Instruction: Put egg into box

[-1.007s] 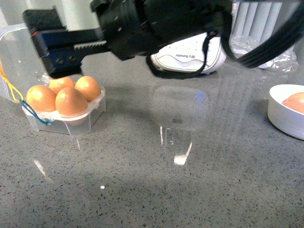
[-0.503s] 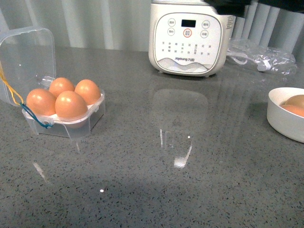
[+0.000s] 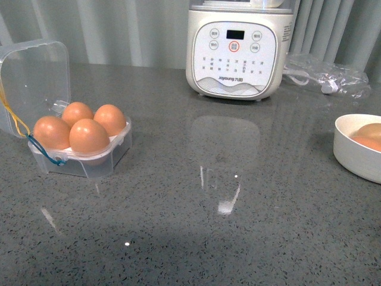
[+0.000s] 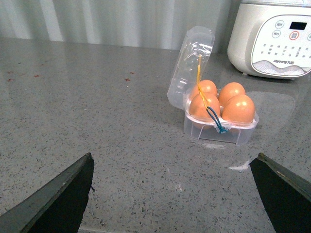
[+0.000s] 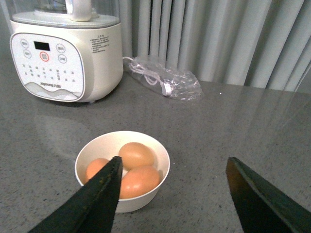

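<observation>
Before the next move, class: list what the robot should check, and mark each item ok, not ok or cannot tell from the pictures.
1. Lid of the box is open: ok.
2. Box has a free cell: not ok; four eggs fill all four cells.
3. Bowl holds spares: ok; three eggs show.
4. Left gripper is open and empty: ok.
5. Right gripper is open and empty: ok.
</observation>
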